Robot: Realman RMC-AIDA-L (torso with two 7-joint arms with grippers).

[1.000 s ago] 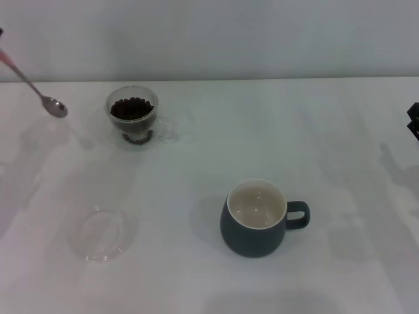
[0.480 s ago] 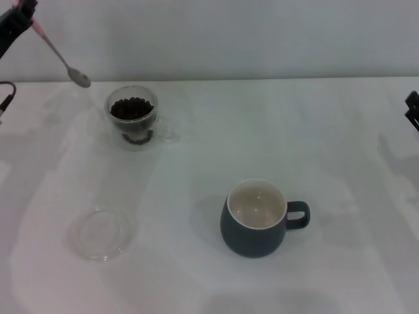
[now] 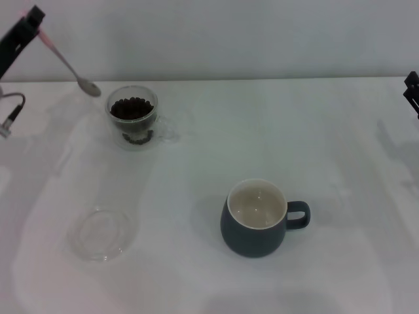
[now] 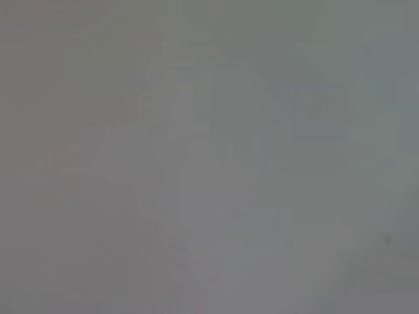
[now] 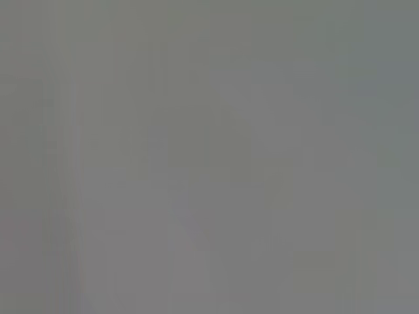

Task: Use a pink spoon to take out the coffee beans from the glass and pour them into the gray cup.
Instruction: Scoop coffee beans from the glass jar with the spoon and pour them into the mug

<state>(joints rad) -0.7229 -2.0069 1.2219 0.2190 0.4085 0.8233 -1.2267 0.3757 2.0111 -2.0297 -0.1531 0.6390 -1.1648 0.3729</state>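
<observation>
The spoon (image 3: 67, 63) is held in the air at the far left, its pink handle end gripped by the left gripper (image 3: 34, 23), whose fingers are closed on it. The long axis is slanted: the handle points up and to the left, and the metal bowl hangs at the low end, just beside the left rim of the glass (image 3: 133, 116) and a little above it, not yet over the opening.

The spoon is judged light and stiff, with a thin neck; held so far from the bowl, small wrist turns would be magnified at the tip, and a smooth handle could twist between the fingers. The bowl is shallow, so only a few beans (image 3: 131, 108) can be carried, and they would roll off if it were tipped. The glass is probably light and fragile and could be pushed or toppled by a sideways knock.

The cup (image 3: 255, 218) stands upright near the middle of the tabletop (image 3: 327, 144), well apart from the glass, handle to the right, seemingly without beans inside. A clear dish (image 3: 100, 233) lies at front left.

The right gripper (image 3: 413, 90) is seen only at the right edge; the state of its fingers cannot be told. Nothing is shown by the wrist views.
</observation>
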